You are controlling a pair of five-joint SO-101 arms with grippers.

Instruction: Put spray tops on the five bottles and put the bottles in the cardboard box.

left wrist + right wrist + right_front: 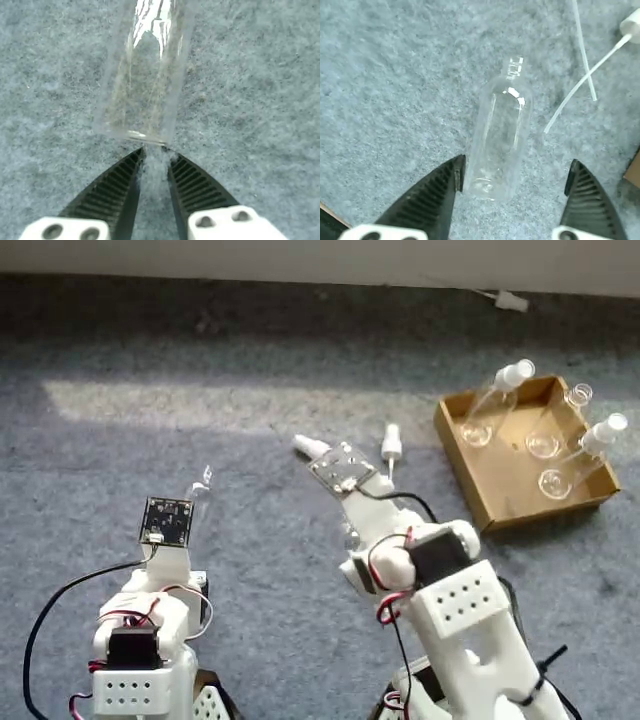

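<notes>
right wrist view: the right gripper (517,167) is spread wide and holds nothing, straddling an uncapped clear bottle (501,135) lying on the carpet (395,75). the high view adds the cardboard box (550,508) at that gripper's 3 o'clock, three bottles (543,445) inside, and loose spray tops (392,445) at its 11 and 1 o'clock. the left gripper (156,155) is slightly parted and empty, its tips at a second bottle's (142,85) base.

My left gripper (156,155) points down, jaws just a crack apart. My right gripper (517,164) down too, jaws wide.
</notes>
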